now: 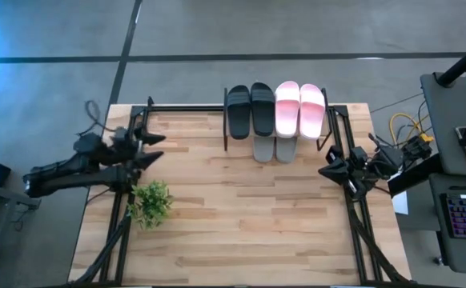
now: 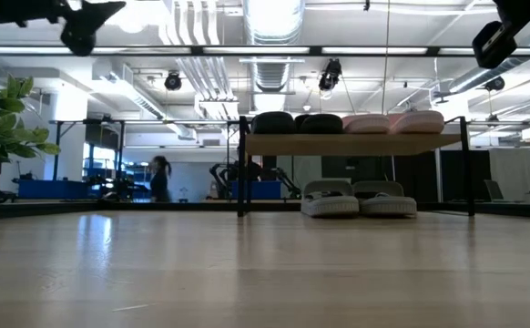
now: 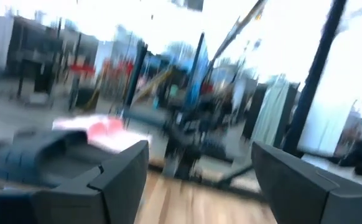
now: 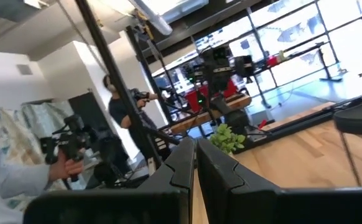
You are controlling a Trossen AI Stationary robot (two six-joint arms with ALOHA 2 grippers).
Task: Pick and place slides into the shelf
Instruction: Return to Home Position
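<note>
The shelf (image 2: 351,143) stands at the middle of the table's far edge. On its top board lie a black pair of slides (image 1: 250,110) and, to their right, a pale pink pair (image 1: 299,109). A grey pair (image 1: 274,149) sits under the board, its ends sticking out toward the near side. My left gripper (image 1: 154,148) hovers open above the table's left part, well away from the shelf, with nothing between its fingers. My right gripper (image 1: 327,170) is shut and empty, raised at the table's right edge.
A small potted plant (image 1: 150,203) stands on the table's left side, just in front of my left arm. Black frame rails (image 1: 353,208) run along the table's left and right edges. In the room beyond the table, a person's hand (image 4: 66,163) holds a device.
</note>
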